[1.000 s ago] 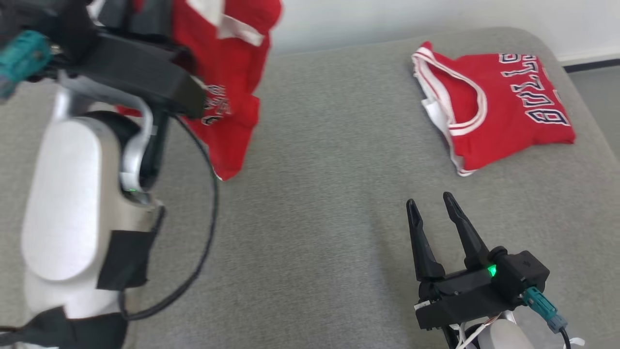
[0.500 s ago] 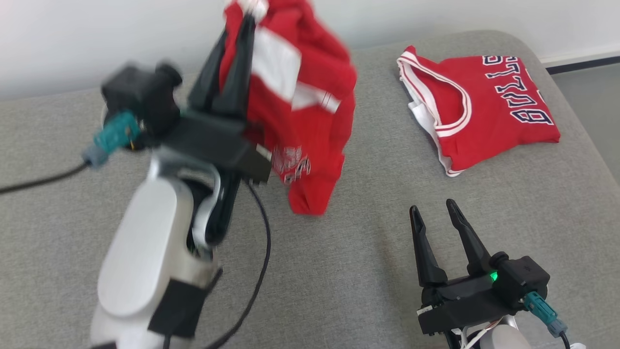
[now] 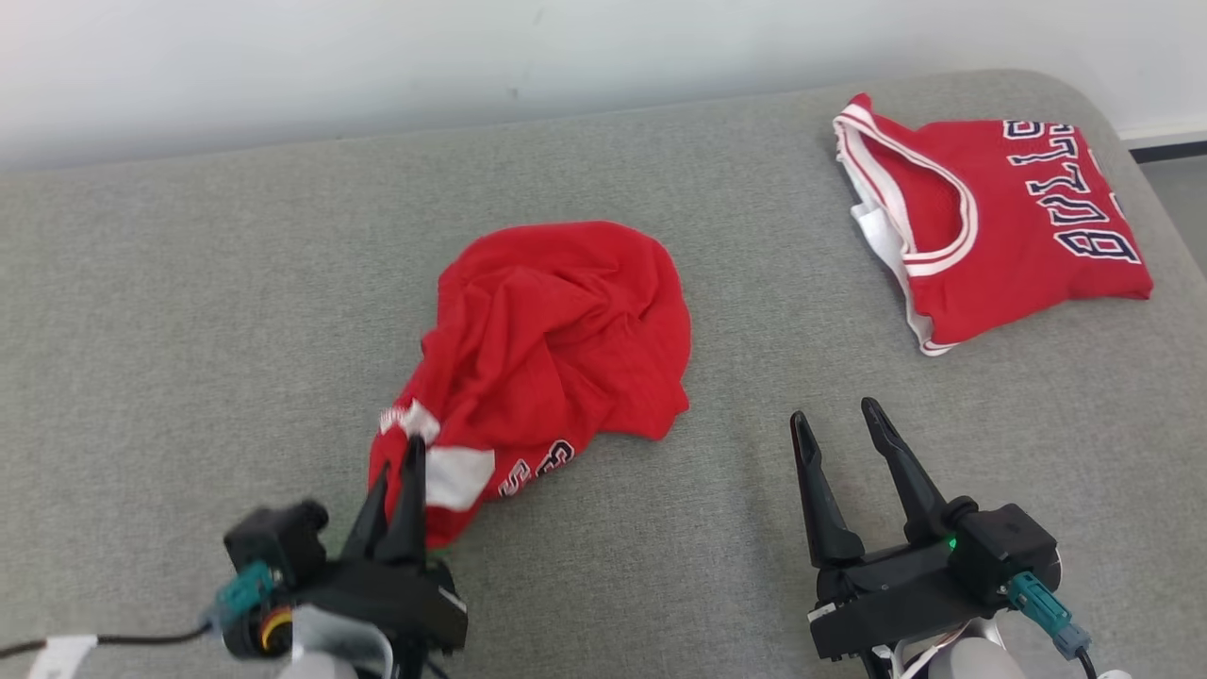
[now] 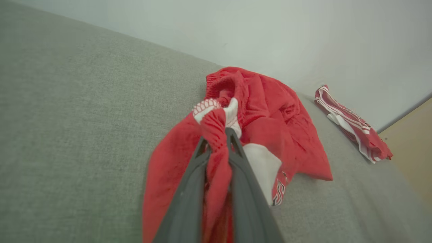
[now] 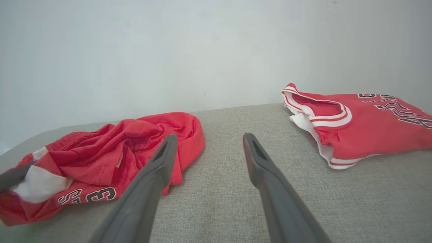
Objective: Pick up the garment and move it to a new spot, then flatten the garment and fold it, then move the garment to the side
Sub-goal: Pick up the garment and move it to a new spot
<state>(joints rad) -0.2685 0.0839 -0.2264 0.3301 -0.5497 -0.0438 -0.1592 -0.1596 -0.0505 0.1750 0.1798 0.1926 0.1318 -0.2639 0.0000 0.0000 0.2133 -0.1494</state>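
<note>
Both low: left pincer [image 3: 401,459] tight on garment [image 3: 566,321], right pincer [image 3: 834,411] agape.

head view: high, looking forward and down on the grey cushion [image 3: 660,566]; left gripper [image 3: 400,460] and right gripper [image 3: 834,411] near its bottom edge.
left wrist view: low, very near the crumpled garment [image 4: 276,111], facing the wall [image 4: 270,33].
right wrist view: low over the cushion, farther back, facing the wall.
shared: all three take in the crumpled garment and the folded jersey [image 3: 1018,217].
</note>
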